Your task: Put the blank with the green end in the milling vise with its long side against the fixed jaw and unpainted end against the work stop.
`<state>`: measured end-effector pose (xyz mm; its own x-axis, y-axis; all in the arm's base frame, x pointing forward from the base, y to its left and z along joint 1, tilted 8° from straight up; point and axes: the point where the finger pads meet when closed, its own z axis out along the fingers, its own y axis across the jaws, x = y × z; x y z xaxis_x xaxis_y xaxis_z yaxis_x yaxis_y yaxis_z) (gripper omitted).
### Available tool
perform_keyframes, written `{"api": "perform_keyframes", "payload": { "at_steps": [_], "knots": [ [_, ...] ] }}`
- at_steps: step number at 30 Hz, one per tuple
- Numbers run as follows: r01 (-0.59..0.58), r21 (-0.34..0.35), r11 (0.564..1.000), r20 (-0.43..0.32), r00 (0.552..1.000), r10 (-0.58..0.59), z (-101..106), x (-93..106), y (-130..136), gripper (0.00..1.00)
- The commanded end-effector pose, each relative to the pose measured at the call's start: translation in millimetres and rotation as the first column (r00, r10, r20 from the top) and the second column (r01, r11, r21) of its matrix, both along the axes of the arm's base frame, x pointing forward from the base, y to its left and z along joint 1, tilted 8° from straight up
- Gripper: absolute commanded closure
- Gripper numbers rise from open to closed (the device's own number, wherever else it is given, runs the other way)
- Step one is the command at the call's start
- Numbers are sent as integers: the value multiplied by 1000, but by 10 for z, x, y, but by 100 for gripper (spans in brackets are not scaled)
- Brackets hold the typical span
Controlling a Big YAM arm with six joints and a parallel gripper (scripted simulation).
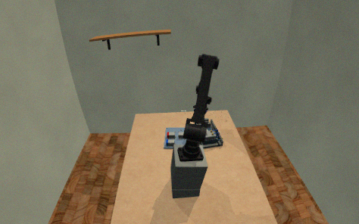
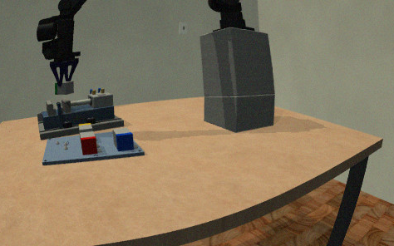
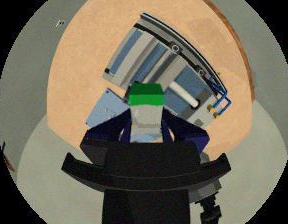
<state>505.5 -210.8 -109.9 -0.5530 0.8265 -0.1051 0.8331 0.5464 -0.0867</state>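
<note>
My gripper (image 2: 65, 82) (image 3: 147, 125) is shut on the blank with the green end (image 2: 66, 88) (image 3: 146, 111). The blank hangs level above the vise (image 2: 78, 118), near its fixed-jaw end and clear of it. In the wrist view its green end points away from my palm. The fixed jaw (image 2: 50, 108) stands at the vise's left end in the exterior view, with the moving jaw (image 2: 66, 105) beside it. A dark upright post (image 2: 59, 114) is in front. The wrist view hides part of the vise behind the blank; I cannot clearly tell the work stop there.
The plate (image 2: 67, 156) (image 3: 106, 111) lies beside the vise. It bears the red-ended blank (image 2: 88, 145), yellow-ended blank (image 2: 85, 127) and blue-ended blank (image 2: 124, 141). The hosed block (image 2: 100, 100) stands at the vise's other end. The arm's pedestal (image 2: 236, 79) stands farther right.
</note>
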Motion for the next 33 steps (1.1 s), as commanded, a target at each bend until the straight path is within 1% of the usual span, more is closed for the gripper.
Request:
{"api": "perform_keyframes", "payload": {
  "at_steps": [1, 2, 10, 12, 15, 16, 18, 22, 25, 27, 29, 32, 33],
  "knots": [
    [119, -5, 993, 34, 992, -119, 76, 206, -109, 100],
    [150, -4, 989, 38, 988, -150, 79, 196, -170, 100],
    [313, 1, 950, 61, 948, -312, 102, 248, -316, 100],
    [335, 3, 942, 71, 940, -334, 136, 298, -288, 100],
    [348, 4, 937, 73, 935, -348, 134, 308, -287, 100],
    [363, 4, 932, 78, 929, -362, 150, 320, -300, 100],
    [405, 6, 914, 75, 911, -405, 116, 276, -404, 100],
    [454, 9, 891, 82, 888, -453, 124, 291, -451, 100],
    [476, 13, 879, 95, 875, -475, 179, 339, -443, 100],
    [488, 13, 873, 89, 869, -487, 134, 342, -422, 100],
    [508, 14, 861, 91, 857, -507, 134, 330, -469, 100],
    [518, 16, 855, 97, 851, -517, 162, 331, -502, 100],
    [523, 18, 852, 110, 846, -522, 238, 360, -519, 100]
  ]
}}
